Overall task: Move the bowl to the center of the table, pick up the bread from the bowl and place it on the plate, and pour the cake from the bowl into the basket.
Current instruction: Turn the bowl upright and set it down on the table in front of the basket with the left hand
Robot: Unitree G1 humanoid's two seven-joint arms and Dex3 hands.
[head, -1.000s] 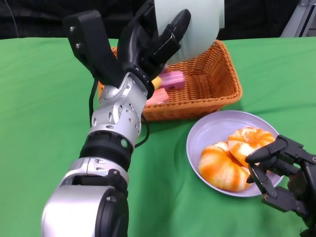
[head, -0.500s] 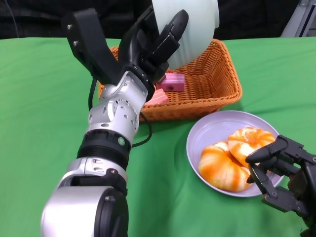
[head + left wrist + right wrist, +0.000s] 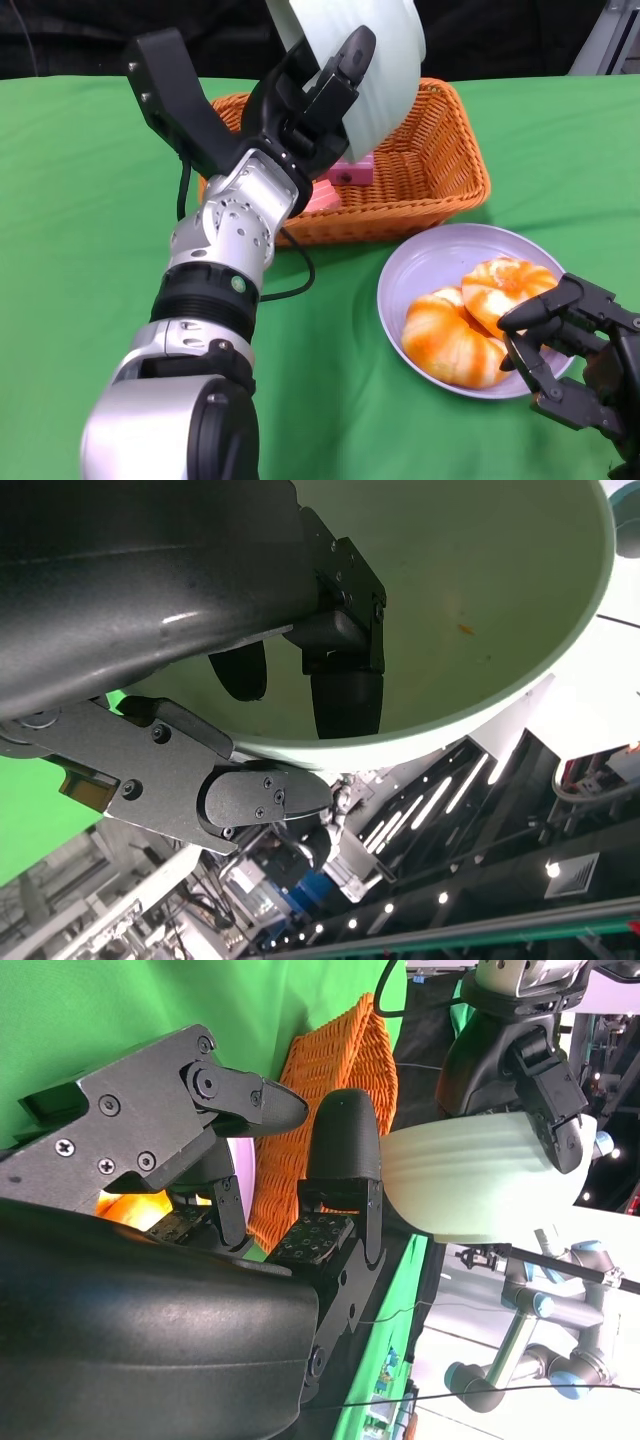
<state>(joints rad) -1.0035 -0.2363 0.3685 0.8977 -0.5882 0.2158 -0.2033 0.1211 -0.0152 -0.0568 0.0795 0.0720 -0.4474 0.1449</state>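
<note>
Bowl (image 3: 360, 60) is gripped at its rim by the left hand (image 3: 305, 100) and held tipped on its side above the orange basket (image 3: 440, 170); its inside is seen bare in the left wrist view. Pink cake (image 3: 350, 172) is seen lying inside the basket. Two pieces of bread (image 3: 450, 340) are seen on the plate (image 3: 420, 265) on the green tabletop (image 3: 80, 250). At the plate's near edge the right hand (image 3: 565, 350) is held with fingers nearly closed, nothing grasped.

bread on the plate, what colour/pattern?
Orange with white stripes; the bread on the plate shows best in the head view.
</note>
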